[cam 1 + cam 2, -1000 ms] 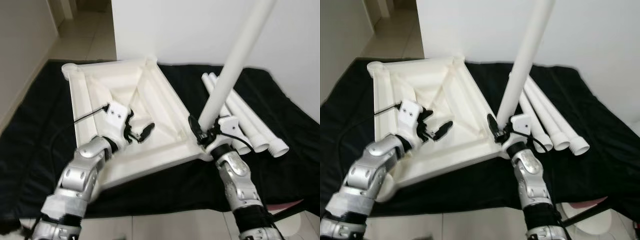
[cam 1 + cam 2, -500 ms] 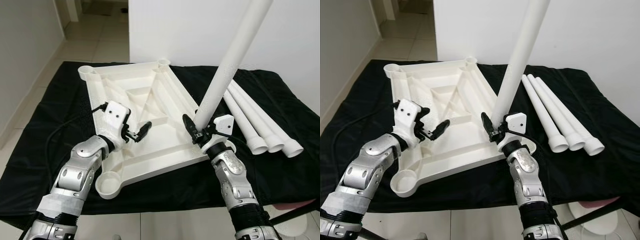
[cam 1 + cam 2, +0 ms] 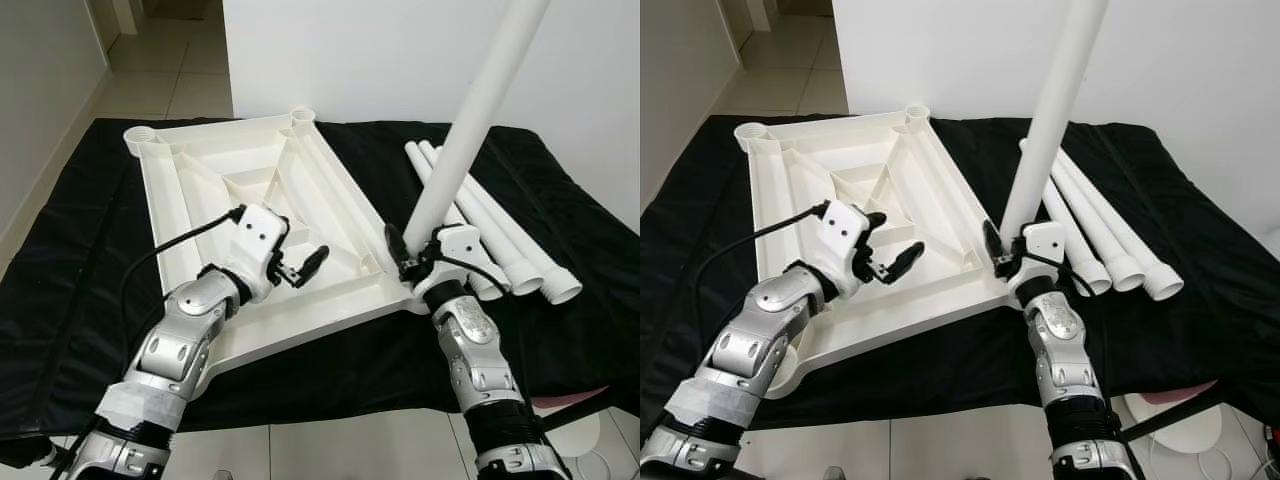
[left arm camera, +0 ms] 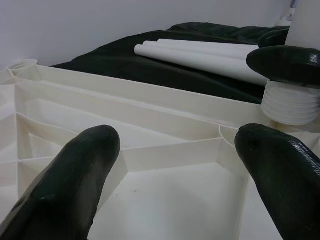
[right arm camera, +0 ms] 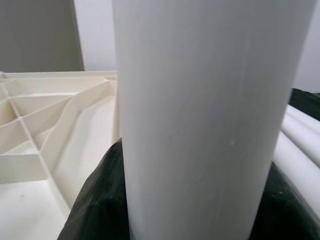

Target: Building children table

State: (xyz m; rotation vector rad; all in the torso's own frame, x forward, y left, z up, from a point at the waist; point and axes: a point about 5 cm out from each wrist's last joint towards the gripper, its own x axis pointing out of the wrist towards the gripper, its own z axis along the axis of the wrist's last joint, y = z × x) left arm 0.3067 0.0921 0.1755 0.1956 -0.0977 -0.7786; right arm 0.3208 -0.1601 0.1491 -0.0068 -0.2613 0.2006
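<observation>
In the left eye view, the right gripper (image 3: 405, 262) is clamped on the lower end of a white table leg (image 3: 470, 130), which is held upright, leaning toward 1 o'clock, over the near right corner of the upturned white tabletop (image 3: 200, 180). The left gripper (image 3: 300, 268) is spread apart and empty above the ribbed underside of the tabletop, toward its near edge. Three spare legs (image 3: 500, 240) are laid side by side on the black cloth (image 3: 60, 250) at 3 o'clock from the tabletop. Both silver arms are reached forward from the near edge, elbows bent.

In the right eye view, the same grasp is seen, with the leg's foot set at the corner socket.

In the left wrist view, the two black fingers (image 4: 75, 185) are held wide apart over the ribs; the threaded end of the leg (image 4: 292, 105) is seen just above the corner socket.

In the right wrist view, the leg (image 5: 205, 115) is gripped between the black fingers (image 5: 97, 210), with the tabletop beyond.
</observation>
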